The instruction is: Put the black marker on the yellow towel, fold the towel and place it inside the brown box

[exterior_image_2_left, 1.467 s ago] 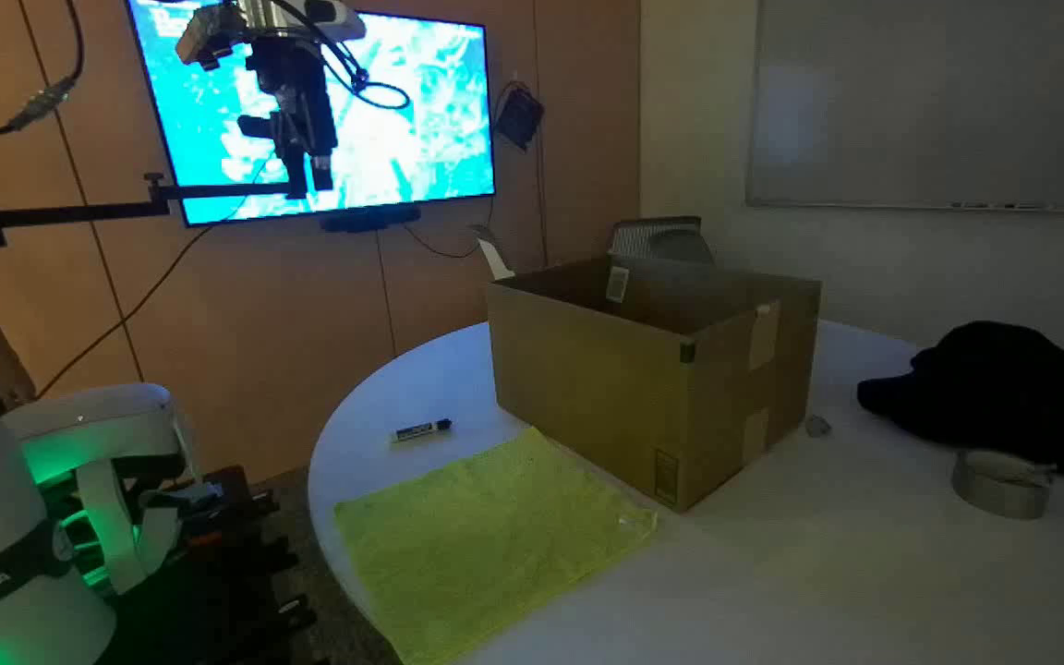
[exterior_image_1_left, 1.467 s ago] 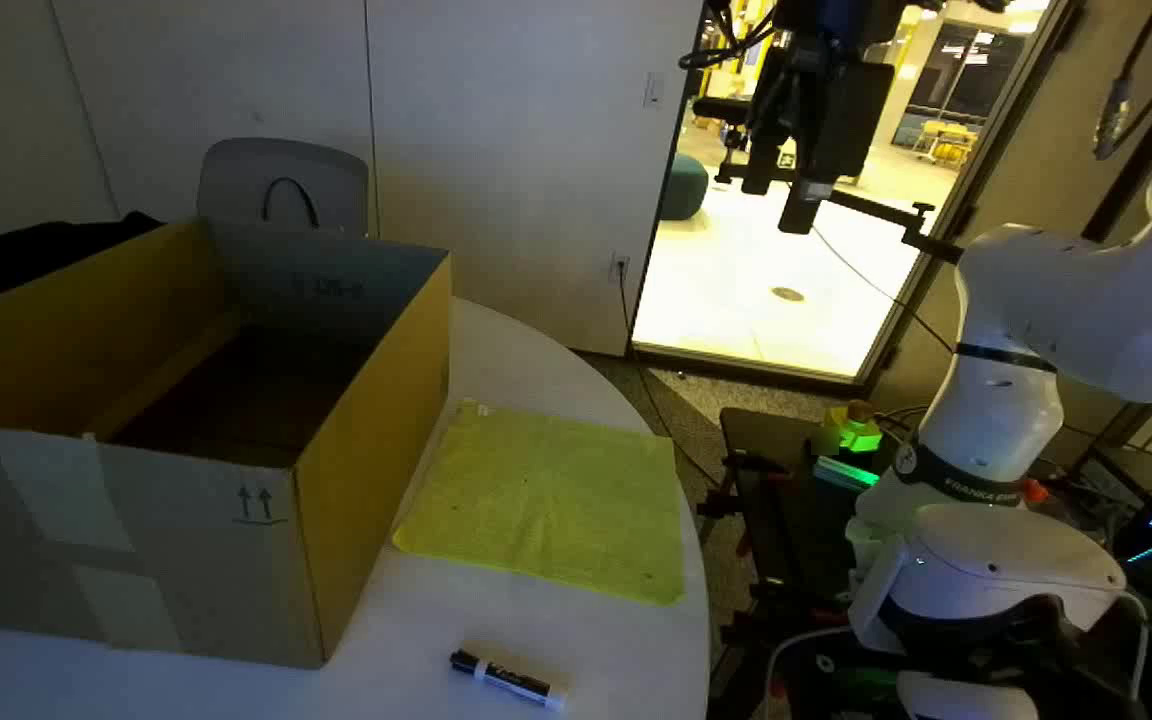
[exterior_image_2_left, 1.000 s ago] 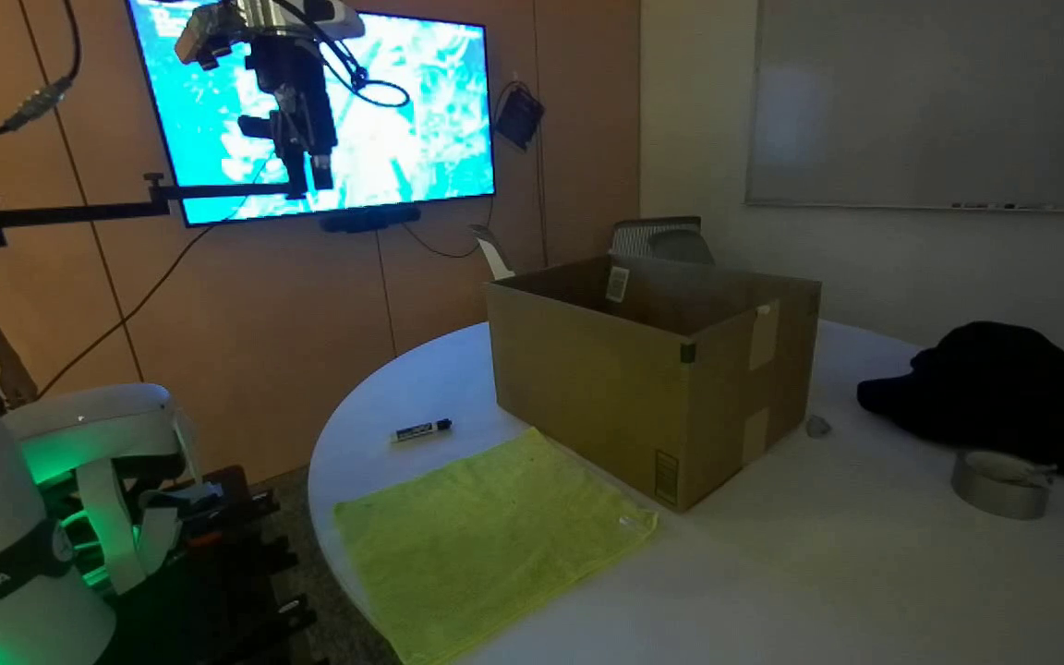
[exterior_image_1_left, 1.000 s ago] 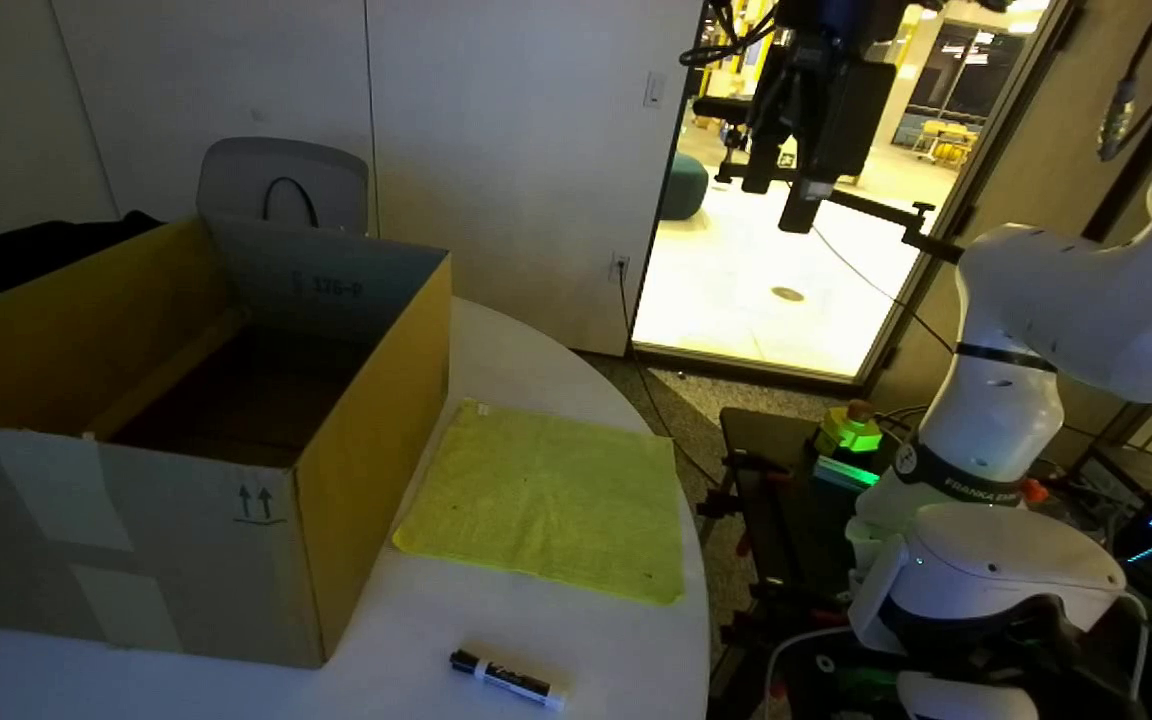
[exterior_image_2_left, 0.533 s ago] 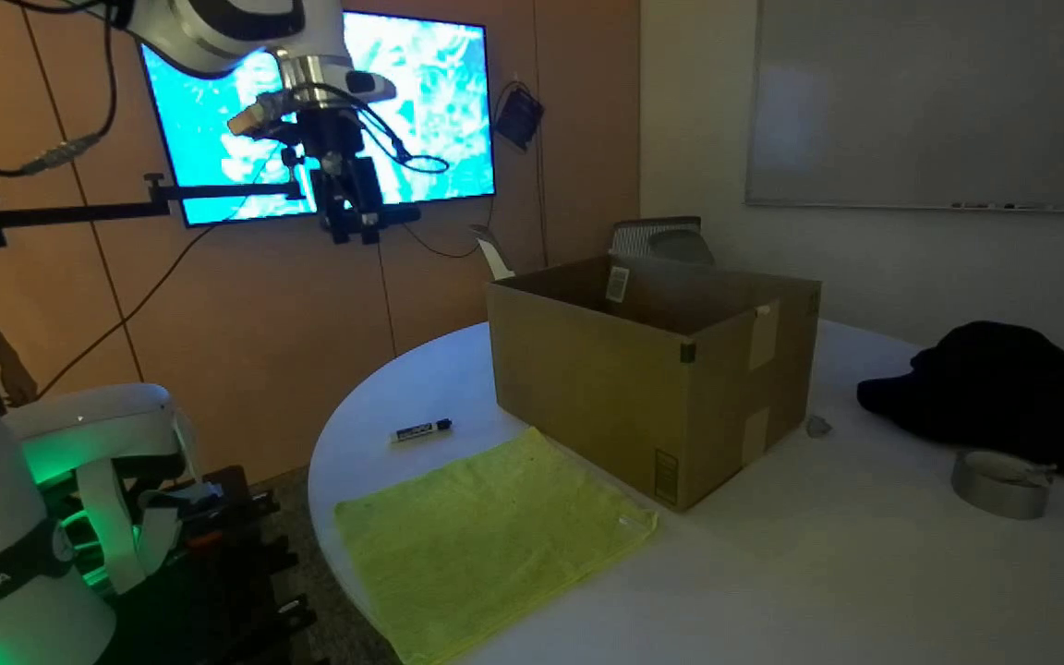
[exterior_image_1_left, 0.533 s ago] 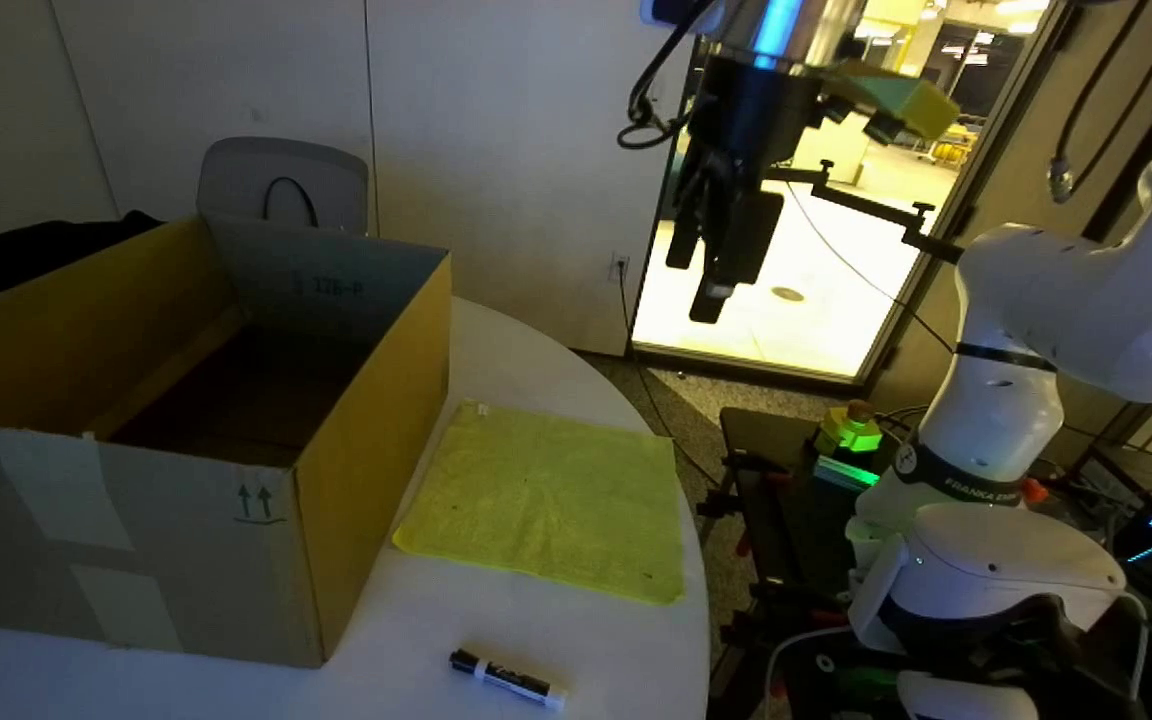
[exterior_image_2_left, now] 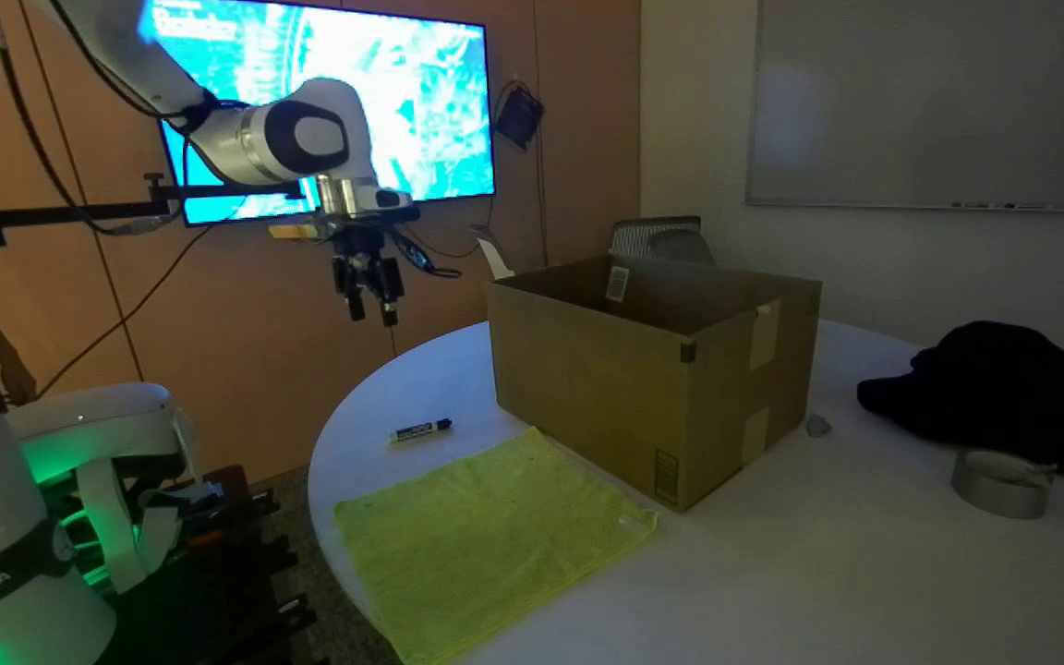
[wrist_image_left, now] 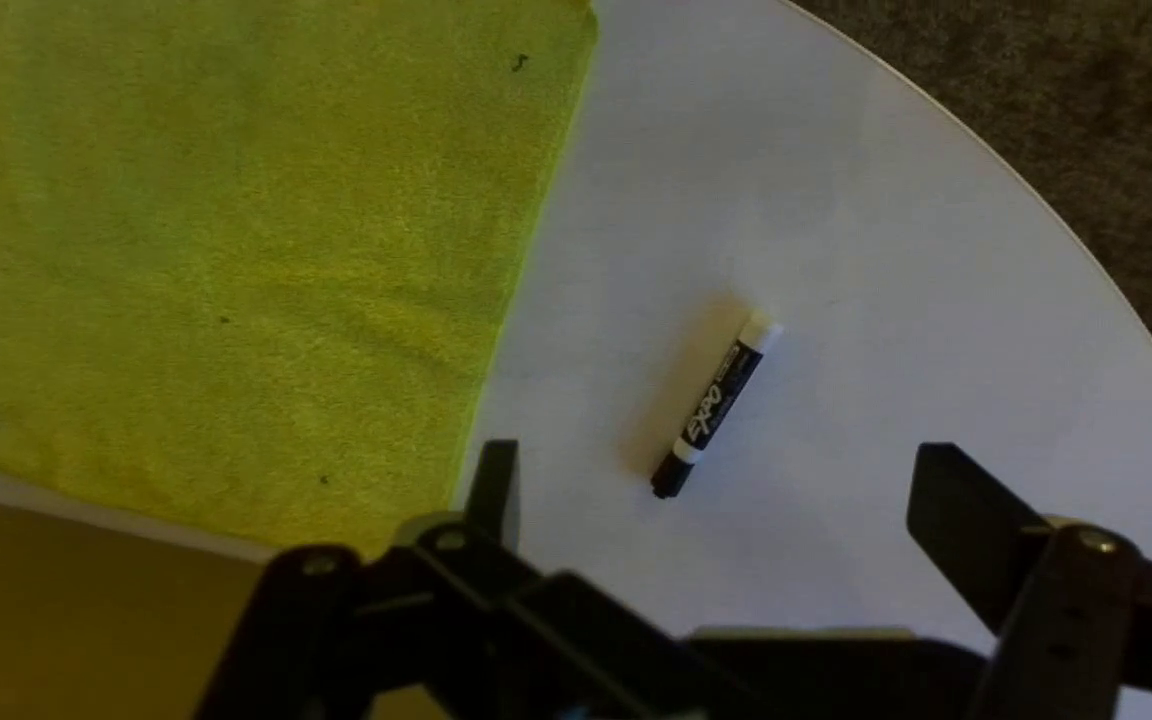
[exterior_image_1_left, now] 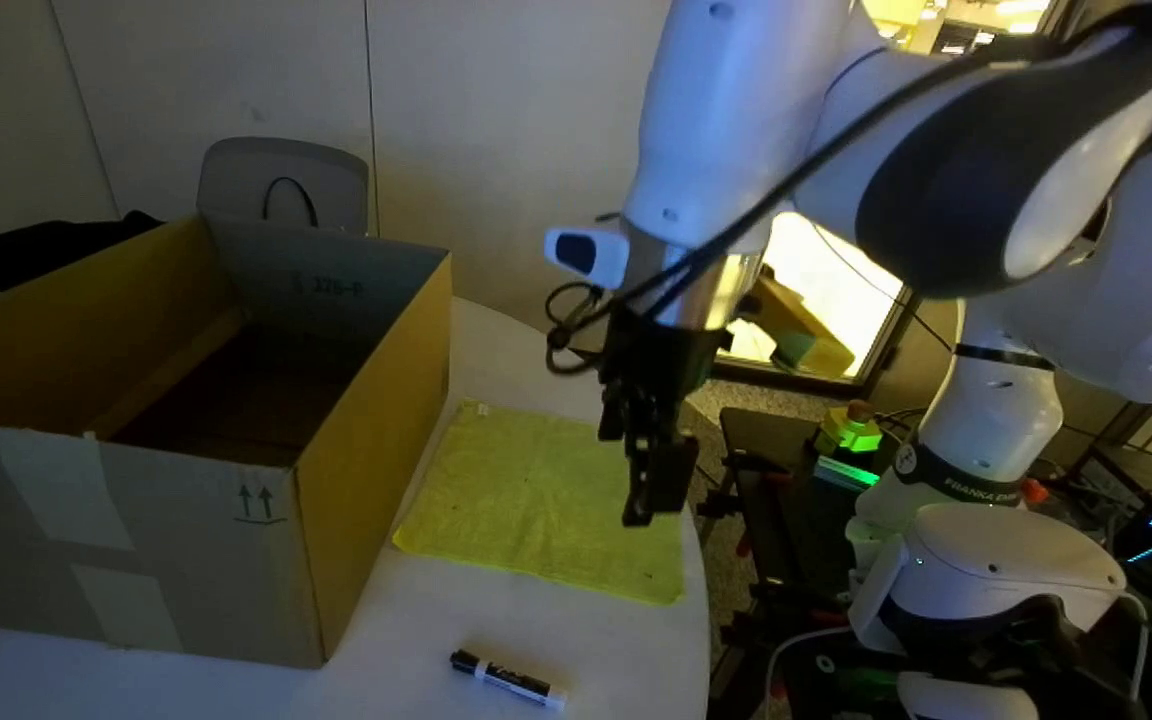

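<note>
- The gripper (wrist_image_left: 711, 475) hung in the air above the table (wrist_image_left: 866, 230), pointing downward in both exterior views; it was released, its two fingers (wrist_image_left: 966, 525) standing wide apart in the wrist view.
- The marker (wrist_image_left: 718, 402), with a black cap, black label and white end, lay on the table beneath the gripper. In the wrist view it appeared at the mouth of the gap between the fingers, its cap turned toward the gripper.
- The towel (wrist_image_left: 266, 260) was spread flat on the table, below the gripper and forward to its left in the wrist view, where the gripper hid one corner. The marker lay just beside one edge, apart from it.
- The box (exterior_image_2_left: 587, 388) stood upright, uncovered at the top, close beside the towel. In the wrist view part of its wall showed to the left of the gripper; a narrow strip of table separated it from the towel.
- The arm (exterior_image_1_left: 726, 130) rose above the gripper; behind the arm, in an exterior view, a lit screen (exterior_image_2_left: 430, 102) was visible.
- Well apart from the gripper, past the box in an exterior view, a roll of tape (exterior_image_2_left: 1000, 489) lay on the table near a black cloth (exterior_image_2_left: 1003, 397).
</note>
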Motion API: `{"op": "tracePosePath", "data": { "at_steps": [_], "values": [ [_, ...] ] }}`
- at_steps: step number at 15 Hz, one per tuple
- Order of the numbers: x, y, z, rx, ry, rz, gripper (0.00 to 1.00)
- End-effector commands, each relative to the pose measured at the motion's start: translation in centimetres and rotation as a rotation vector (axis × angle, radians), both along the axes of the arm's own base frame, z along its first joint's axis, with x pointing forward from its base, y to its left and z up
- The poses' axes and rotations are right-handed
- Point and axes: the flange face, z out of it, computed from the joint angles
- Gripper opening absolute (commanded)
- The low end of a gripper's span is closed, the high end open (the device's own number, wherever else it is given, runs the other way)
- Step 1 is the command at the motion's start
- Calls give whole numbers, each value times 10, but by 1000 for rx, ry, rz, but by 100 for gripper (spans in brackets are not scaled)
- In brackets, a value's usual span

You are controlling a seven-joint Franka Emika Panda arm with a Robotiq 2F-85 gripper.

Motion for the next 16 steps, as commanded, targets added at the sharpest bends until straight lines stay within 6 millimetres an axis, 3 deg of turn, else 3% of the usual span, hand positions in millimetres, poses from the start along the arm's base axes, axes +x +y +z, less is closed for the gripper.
{"op": "tracePosePath", "data": {
  "at_steps": [1, 4, 8, 12, 16],
  "values": [
    [19, 45, -47, 22, 5, 18, 100],
    [31, 66, -91, 17, 20, 12, 100],
    [49, 79, -141, 3, 46, -18, 100],
    [63, 80, -176, 21, 70, -54, 100],
    [63, 75, -198, 63, 64, -64, 100]
  ]
}}
